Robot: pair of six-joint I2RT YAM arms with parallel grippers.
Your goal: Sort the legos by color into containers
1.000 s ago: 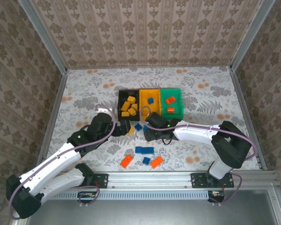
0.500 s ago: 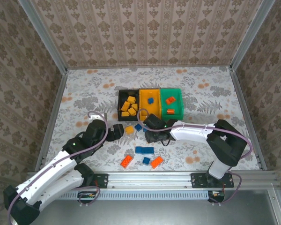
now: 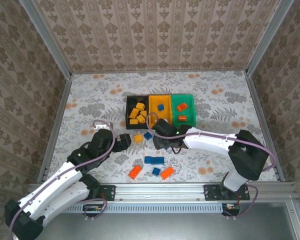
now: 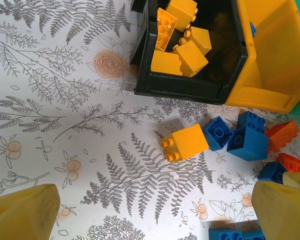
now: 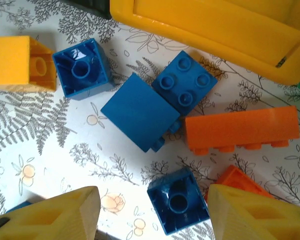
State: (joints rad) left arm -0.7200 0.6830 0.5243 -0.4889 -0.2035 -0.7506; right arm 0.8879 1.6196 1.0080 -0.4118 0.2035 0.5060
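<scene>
The legos [image 3: 154,160] are light, rigid, smooth-walled plastic; grip across two flat opposite walls, not the studs. The right claw [image 5: 152,195] stands part open and empty, astride a small blue brick [image 5: 177,200] lying on the worktop [image 5: 50,150] near the yellow bin [image 5: 205,30]; the left claw [image 4: 154,195] gapes wide and empty, to the left of a yellow brick [image 4: 187,142].

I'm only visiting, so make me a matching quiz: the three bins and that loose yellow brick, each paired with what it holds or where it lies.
1. black bin
2. yellow bin
3. green bin
4. loose yellow brick

A. holds a blue brick
B. lies on the table
C. holds yellow bricks
D. holds orange bricks

Pairs: 1-C, 2-A, 3-D, 4-B
</scene>
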